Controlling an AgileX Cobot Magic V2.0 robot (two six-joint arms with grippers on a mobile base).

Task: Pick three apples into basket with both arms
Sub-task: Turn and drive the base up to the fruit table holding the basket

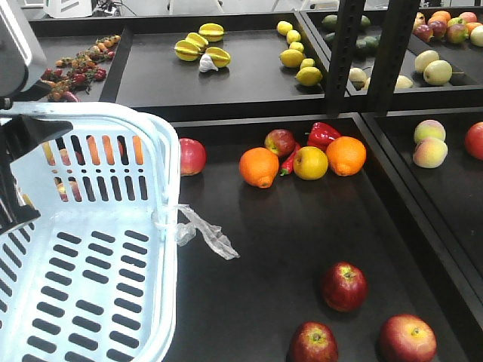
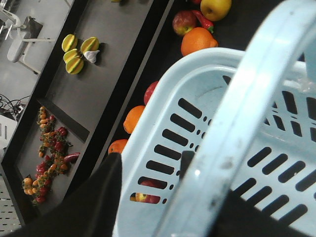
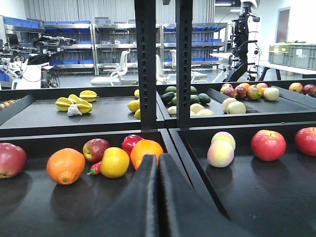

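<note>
Three apples point(image 1: 345, 286) low on dark tray point(image 1: 287, 226) in front view, well rt of basket point(image 1: 162, 151) and left arm point(image 1: 11, 68), left wrist cam, left gripper point(image 2: 180, 212) clamped on basket handle, right wrist cam, right gripper point(image 3: 158, 197) pinched closed, empty, orange point(image 3: 65, 165) ahead-left.

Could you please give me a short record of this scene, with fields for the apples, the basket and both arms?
apples: three, dark red, clustered on the black tray, right of the basket, two more red ones farther back, none in it
basket: pale blue, at front left; no fruit on its visible bottom
left arm: at the basket's left rim; fingers hidden
right gripper: fingers shut, holding nothing
other fruit: oranges, yellow apple, red pepper farther back
</note>
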